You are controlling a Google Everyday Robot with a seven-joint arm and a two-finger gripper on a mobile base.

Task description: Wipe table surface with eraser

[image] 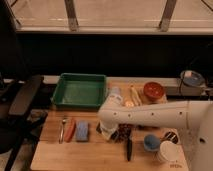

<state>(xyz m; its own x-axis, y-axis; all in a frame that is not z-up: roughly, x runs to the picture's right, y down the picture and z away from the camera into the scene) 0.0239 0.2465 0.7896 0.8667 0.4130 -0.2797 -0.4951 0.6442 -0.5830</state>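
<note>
One green tray (80,91) sits at about 11 o'clock on the table (75,152), with nothing visible in it. Just below it, at roughly 9 o'clock, three small things lie side by side: one fork-like utensil (62,129), one orange-red piece (70,129) and one pale blue block (82,131). At 1 o'clock stands one red-brown bowl (153,90), with a pale, light-coloured stick-like item (135,94) just to its left. One black-handled knife (129,148) lies near 6 o'clock, pointing toward the front edge. At 4 o'clock are one blue cup (151,142), one white cup (167,151) with faint marks on the table just below it that cannot be read, and one dark round thing (171,136) behind them. No other writing or brand can be made out.

The white arm (150,115) reaches in from 3 o'clock and bends down near the table's middle. The claw (111,133) is low over the wood, just right of the pale blue block, and whether it is spread or pressed together I cannot tell. The eraser (123,131) appears to be the dark patch directly beside the claw, on or just above the table, though its outline merges with the claw's shadow.
</note>
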